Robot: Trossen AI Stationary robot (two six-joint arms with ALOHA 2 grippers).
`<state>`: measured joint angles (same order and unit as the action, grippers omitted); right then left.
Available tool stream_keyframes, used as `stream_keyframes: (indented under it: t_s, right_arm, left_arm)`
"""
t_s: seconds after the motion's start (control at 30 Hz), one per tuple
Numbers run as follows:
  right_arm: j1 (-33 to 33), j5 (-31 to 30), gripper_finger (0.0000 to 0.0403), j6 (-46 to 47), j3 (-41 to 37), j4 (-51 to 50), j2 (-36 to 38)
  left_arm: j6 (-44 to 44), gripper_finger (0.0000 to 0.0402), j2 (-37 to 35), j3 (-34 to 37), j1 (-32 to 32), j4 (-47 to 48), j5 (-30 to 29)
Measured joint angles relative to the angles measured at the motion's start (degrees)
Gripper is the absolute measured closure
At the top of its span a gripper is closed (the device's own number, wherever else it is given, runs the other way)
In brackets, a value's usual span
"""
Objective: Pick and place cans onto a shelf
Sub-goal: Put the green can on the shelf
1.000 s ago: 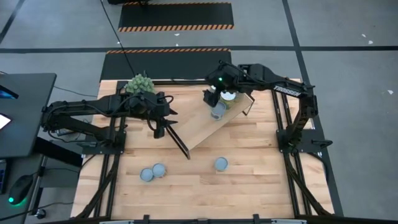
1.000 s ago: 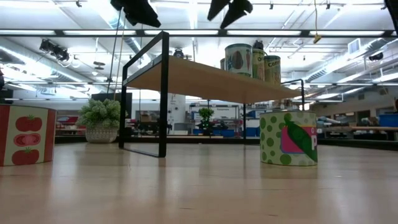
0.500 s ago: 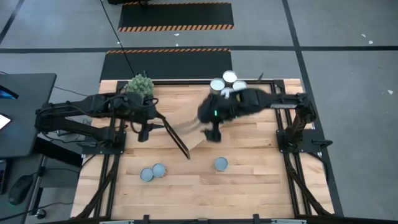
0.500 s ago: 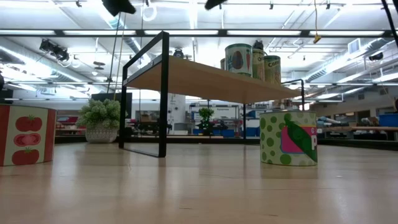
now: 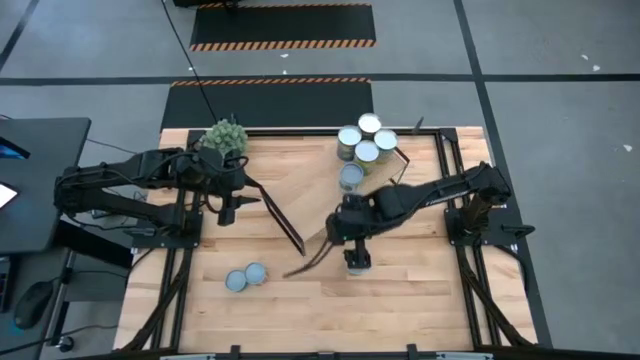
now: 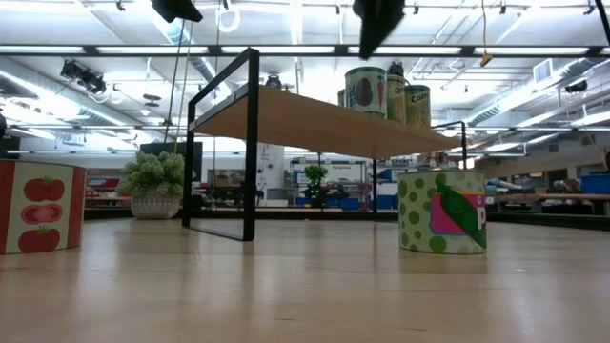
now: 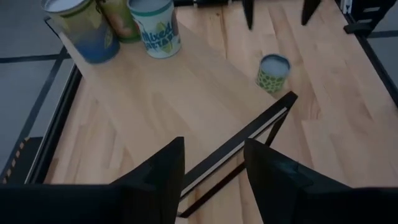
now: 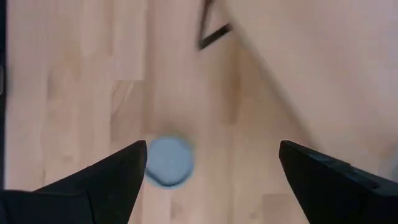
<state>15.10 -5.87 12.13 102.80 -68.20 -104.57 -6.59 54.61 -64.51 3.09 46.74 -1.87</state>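
Wooden tabletop (image 5: 400, 300), under workshop strip lights: the shelf (image 5: 300, 195) stands diagonally mid-table, four cans clustered at its far end, among them a silver-topped can (image 5: 369, 124) and a fifth can (image 5: 350, 177) just nearer along the board.

Right gripper (image 5: 352, 250) hangs above a lone can (image 5: 357, 262) on the table, near the shelf's lower corner. Its wrist view looks straight down between widely spread fingers (image 8: 112, 177) at that can's grey-blue top (image 8: 169, 160), with clear wood between the can and the right finger only. From table height the can shows as a short green-dotted can (image 6: 441, 211) standing upright, well apart from the black end frame (image 6: 250, 143).

Left gripper (image 5: 226, 208) waits beside the shelf's other end, close to the spiky plant ball (image 5: 225, 134); its fingers (image 7: 155, 174) are parted and hold nothing. Two more cans (image 5: 245, 277) sit touching near the table's front edge.

Judging by its look, the can is rigid, light to middling in weight, and smooth-walled, so liable to slip. The likely hold is across the round body, fingers either side below the rim, lowered squarely so the can is not tipped.
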Motion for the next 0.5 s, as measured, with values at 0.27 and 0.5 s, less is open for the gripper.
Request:
stream_keyframes:
  t_s: [0.27, 0.5]
  right_arm:
    - [1.68, 3.26, 0.0028, 0.98, -12.07, 8.96, 0.0]
    - [1.31, 7.75, 0.0027, -0.03, -20.0, 18.06, 0.0]
  left_arm:
    - [0.33, 0.023, 0.0, 0.0, 0.0, 3.07, -0.8]
    - [0.96, 0.023, 0.0, 0.0, 0.0, 3.85, -0.9]
